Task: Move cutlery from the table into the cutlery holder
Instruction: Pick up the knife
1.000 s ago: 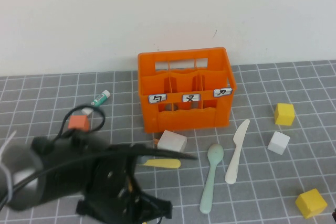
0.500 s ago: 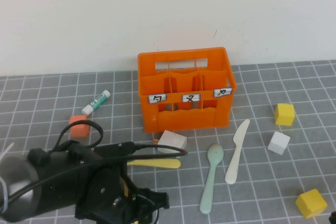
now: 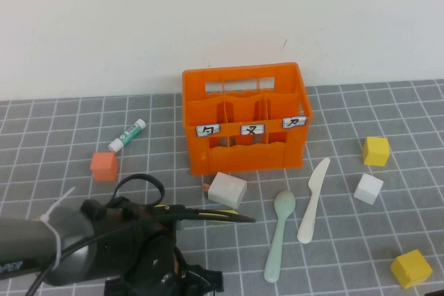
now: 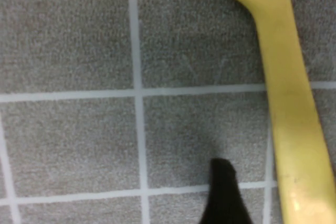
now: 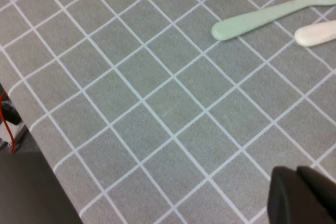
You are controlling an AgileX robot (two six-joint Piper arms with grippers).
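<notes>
Counting: spoon [image 3: 279,233] 1 | knife [image 3: 313,199] 2 | left pincer [image 4: 223,192] open, empty | right pincer [image 5: 302,195] closed

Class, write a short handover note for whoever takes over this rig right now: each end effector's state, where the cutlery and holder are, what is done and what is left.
Left end effector: low over the table near the front edge, beside the yellow piece, which lies flat and is not gripped; its fingers are open.
Right end effector: shut, parked high at the front right, holding nothing.
Holder: at the back centre; no cutlery seen inside.
Spoon and white knife: flat on the table in front of the holder.
Done: nothing placed yet.
Left: pick up each visible piece and drop it into the holder.
</notes>
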